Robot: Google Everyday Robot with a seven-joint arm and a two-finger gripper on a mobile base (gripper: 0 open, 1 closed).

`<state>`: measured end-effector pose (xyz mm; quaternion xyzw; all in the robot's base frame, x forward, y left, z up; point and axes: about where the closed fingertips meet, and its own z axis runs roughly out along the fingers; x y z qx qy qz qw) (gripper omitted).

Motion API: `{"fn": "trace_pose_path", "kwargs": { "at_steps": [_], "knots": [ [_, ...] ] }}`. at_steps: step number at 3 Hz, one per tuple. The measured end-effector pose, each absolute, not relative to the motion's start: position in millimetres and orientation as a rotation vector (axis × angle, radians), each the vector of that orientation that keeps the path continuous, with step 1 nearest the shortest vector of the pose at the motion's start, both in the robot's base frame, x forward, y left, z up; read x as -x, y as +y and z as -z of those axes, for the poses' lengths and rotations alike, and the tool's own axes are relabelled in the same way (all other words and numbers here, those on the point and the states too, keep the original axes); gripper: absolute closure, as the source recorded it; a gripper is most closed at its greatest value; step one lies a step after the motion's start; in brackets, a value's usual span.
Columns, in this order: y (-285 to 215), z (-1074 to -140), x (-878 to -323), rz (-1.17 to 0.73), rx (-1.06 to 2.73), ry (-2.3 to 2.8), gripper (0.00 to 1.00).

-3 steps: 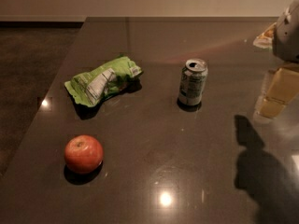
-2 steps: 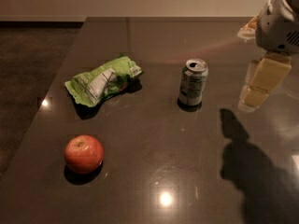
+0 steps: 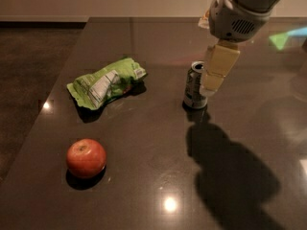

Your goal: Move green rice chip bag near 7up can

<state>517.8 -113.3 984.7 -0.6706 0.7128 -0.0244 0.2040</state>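
The green rice chip bag (image 3: 107, 82) lies crumpled on the dark table, left of centre, its white label panel facing up. The 7up can (image 3: 194, 86) stands upright to the right of the bag, a clear gap between them. My gripper (image 3: 217, 69) hangs from the arm at the upper right, its pale yellow fingers in front of the can's right side and partly covering it. It is well to the right of the bag and holds nothing that I can see.
A red apple (image 3: 86, 157) sits near the table's front left. The dark table (image 3: 144, 186) has its left edge running diagonally beside the bag and apple, with floor beyond. The arm's shadow falls across the front right.
The arm and gripper have moved left from the right edge of the view until they overlap the can's right side. Bag, can and apple have not moved.
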Motion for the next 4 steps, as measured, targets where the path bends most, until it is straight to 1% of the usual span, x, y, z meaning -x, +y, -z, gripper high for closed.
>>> {"fn": "trace_pose_path", "kwargs": {
  "at_steps": [2,4],
  "knots": [
    [-37.5,-960.1,-571.8,0.063,1.926,1.911,0.00],
    [20.8,-919.9,-604.9,0.087,2.058,1.876,0.00]
  ]
}}
